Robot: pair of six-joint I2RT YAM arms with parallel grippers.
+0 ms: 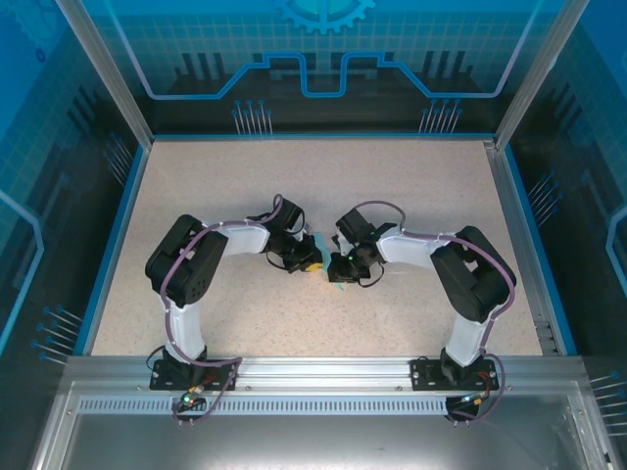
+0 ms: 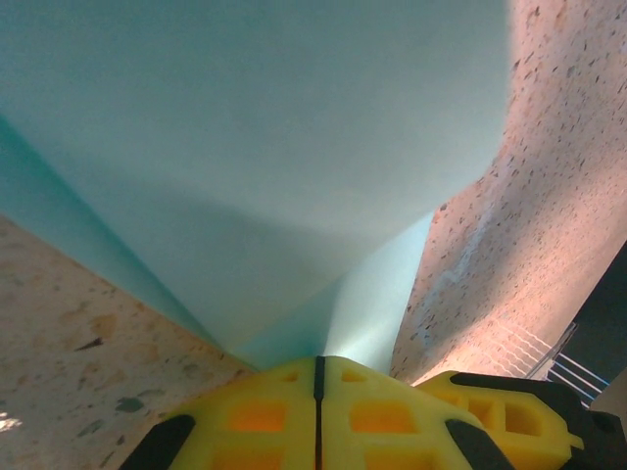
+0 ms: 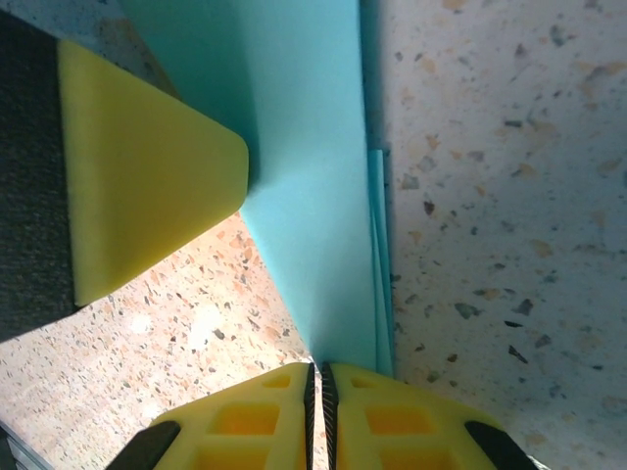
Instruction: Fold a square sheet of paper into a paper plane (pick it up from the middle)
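The light cyan sheet of paper [image 2: 245, 147] is folded into stacked layers and tapers toward each pair of jaws; whether it forms the paper plane I cannot tell. It is held just above the speckled table at the middle. My left gripper [image 2: 317, 364] is shut on one end, the paper fanning out ahead of it. My right gripper [image 3: 315, 370] is slightly open at the narrow end of the paper [image 3: 313, 196], whose layered edges show on the right. From above, the left gripper [image 1: 315, 264] and right gripper [image 1: 336, 266] meet tip to tip, with a sliver of paper [image 1: 335, 285] below them.
The speckled table [image 1: 392, 186] is ringed by a blue rim and transparent walls. A yellow finger of the left gripper [image 3: 147, 186] lies close beside the paper in the right wrist view. A finger of the right gripper [image 2: 509, 406] sits at the lower right of the left wrist view.
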